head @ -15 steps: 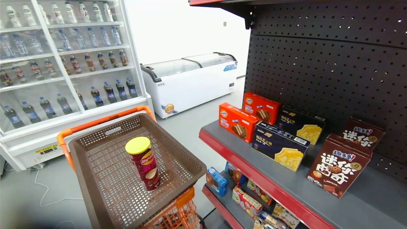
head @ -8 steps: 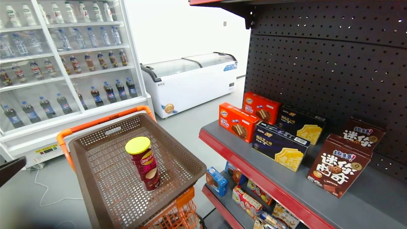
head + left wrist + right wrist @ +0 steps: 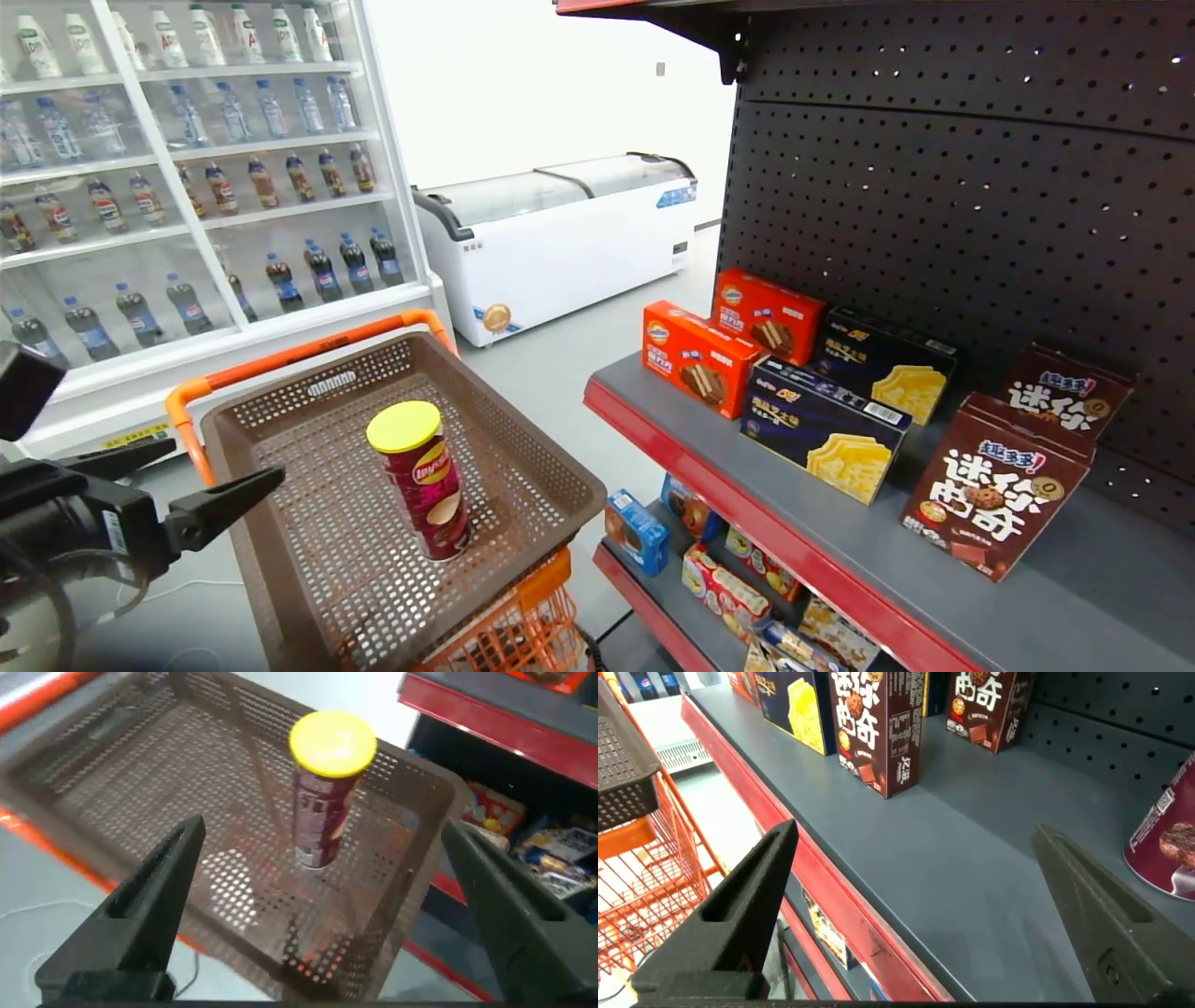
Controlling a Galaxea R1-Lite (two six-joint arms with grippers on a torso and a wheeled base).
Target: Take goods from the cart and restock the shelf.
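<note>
The chip can (image 3: 420, 481) stands upright on the floor of the brown basket (image 3: 322, 383), which sits on top of the orange cart (image 3: 523, 625). Its yellow lid is on. The left gripper (image 3: 227, 461) is at the near left side of the basket, by its rim and apart from the can. Its jaws are released, spread wide and holding nothing, and they point toward the can.

To the right of the cart is the shelf (image 3: 1074, 597), with a grey board and a red front edge. On it stand orange boxes (image 3: 695, 355), dark blue boxes (image 3: 822, 439) and brown boxes (image 3: 994, 485), each kind in a pair, one behind the other. The right gripper (image 3: 913, 833) is above a bare part of this board. Its jaws are also released and hold nothing. A dark red can (image 3: 1169, 845) stands on the board close to it. Far left is a drink cooler (image 3: 187, 187) with bottles, and beside it a white chest freezer (image 3: 560, 243).
</note>
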